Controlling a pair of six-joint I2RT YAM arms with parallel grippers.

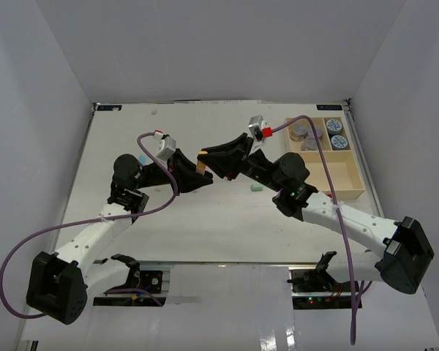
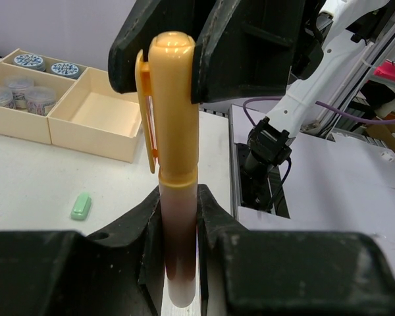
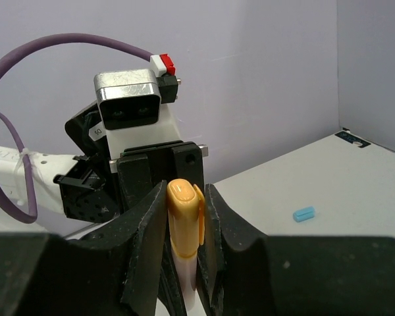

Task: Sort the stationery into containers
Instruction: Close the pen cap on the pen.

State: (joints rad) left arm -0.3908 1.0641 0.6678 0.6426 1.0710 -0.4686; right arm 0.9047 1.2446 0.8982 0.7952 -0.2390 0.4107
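Note:
An orange-capped marker (image 2: 174, 164) with a pale barrel is held in the air between both arms over the table's middle (image 1: 203, 162). My left gripper (image 2: 179, 197) is shut on the barrel. My right gripper (image 3: 184, 197) is shut on the orange cap (image 3: 183, 210), its black fingers (image 2: 237, 46) meeting the left's head-on. The wooden tray (image 1: 349, 191) sits at the far right, with grey rolls (image 1: 307, 134) and blue-and-white rolls (image 1: 336, 133) in its small sections; its large section (image 2: 108, 112) looks bare. A green block (image 1: 255, 188) lies on the table.
A small blue block (image 3: 303, 214) lies on the table beyond the left arm. Purple cables (image 1: 157, 201) loop over both arms. White walls close the table in at the back and sides.

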